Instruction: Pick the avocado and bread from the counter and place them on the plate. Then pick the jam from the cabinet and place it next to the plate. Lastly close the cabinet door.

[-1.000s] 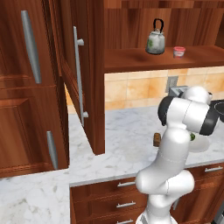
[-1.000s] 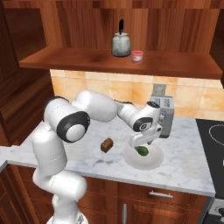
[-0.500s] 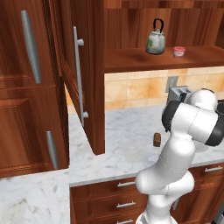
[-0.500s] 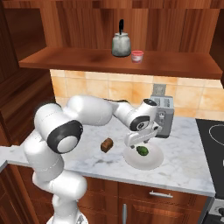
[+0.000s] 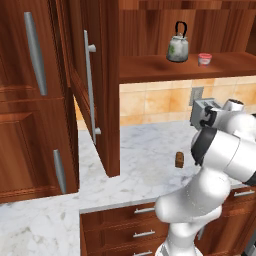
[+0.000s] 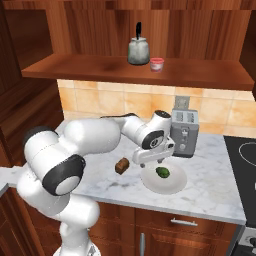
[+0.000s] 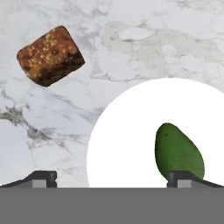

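The tabletop [image 6: 210, 185] is glossy white marble with grey veining, and it sits on reddish wood drawers with slim silver pulls. A plain round white plate [image 6: 170, 184] lies flat on it, smooth with no pattern. The avocado [image 6: 162, 172] is a small dark-green teardrop lying on the plate; in the hand view it's near the middle of the plate [image 7: 131, 140], and the avocado [image 7: 178, 153] looks matte and slightly bumpy. The bread [image 6: 122, 165] is a chunky brown block with a darker, grainy crust, resting on bare marble just off the plate's edge around 9 o'clock in the right base view. From the hand camera the bread [image 7: 50, 55] is up at roughly 10 o'clock, clearly apart from the plate.

The gripper [image 7: 111, 177] hangs above the plate's edge with its two dark tips spread about as wide as they go, holding nothing and touching nothing.

Up on the wooden shelf of the cabinet [image 5: 165, 67] the jam [image 5: 204, 59] is a tiny red-pink pot with a pale rim, right beside a grey-green kettle [image 5: 177, 47] with a black loop handle. The cabinet door [image 5: 97, 95] stands swung open, its long silver bar handle vertical. A boxy silver toaster [image 6: 184, 131] stands behind the plate at about 12 o'clock
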Available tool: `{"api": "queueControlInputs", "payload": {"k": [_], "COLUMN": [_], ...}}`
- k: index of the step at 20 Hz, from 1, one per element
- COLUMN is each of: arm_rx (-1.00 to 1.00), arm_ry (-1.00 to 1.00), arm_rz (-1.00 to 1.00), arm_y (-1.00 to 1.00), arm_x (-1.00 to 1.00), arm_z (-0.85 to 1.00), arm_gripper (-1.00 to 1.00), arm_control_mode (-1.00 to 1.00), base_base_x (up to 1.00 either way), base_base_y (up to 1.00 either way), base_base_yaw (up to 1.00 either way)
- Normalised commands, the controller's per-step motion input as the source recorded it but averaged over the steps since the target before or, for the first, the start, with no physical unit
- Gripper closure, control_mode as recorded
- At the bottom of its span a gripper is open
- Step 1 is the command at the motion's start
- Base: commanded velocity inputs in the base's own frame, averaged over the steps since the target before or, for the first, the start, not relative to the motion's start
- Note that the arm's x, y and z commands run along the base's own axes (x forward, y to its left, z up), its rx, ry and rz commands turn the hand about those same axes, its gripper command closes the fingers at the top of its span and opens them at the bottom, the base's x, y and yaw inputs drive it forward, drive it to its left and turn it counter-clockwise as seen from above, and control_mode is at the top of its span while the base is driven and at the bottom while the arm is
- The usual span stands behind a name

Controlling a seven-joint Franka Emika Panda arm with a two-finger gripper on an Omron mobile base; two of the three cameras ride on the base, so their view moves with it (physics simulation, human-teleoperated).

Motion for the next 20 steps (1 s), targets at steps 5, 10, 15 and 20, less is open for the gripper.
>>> {"api": "queueControlInputs", "payload": {"k": [5,10,15,20], "arm_rx": [-0.01,0.0,0.0,0.0], "arm_ry": [0.0,-0.04,-0.02,-0.02], "arm_rz": [-0.21,-0.22,-0.21,-0.22], "arm_y": [0.37,0.42,0.44,0.44], "arm_x": [-0.23,-0.16,-0.1,-0.08], "arm_z": [0.05,0.09,0.11,0.07], "arm_gripper": [-1.0,-1.0,-1.0,-1.0], "arm_control_mode": [-1.0,-1.0,-1.0,-1.0], "base_base_x": [0.0,0.0,0.0,0.0], "base_base_y": [0.0,0.0,0.0,0.0], "base_base_yaw": [0.0,0.0,0.0,0.0]}}
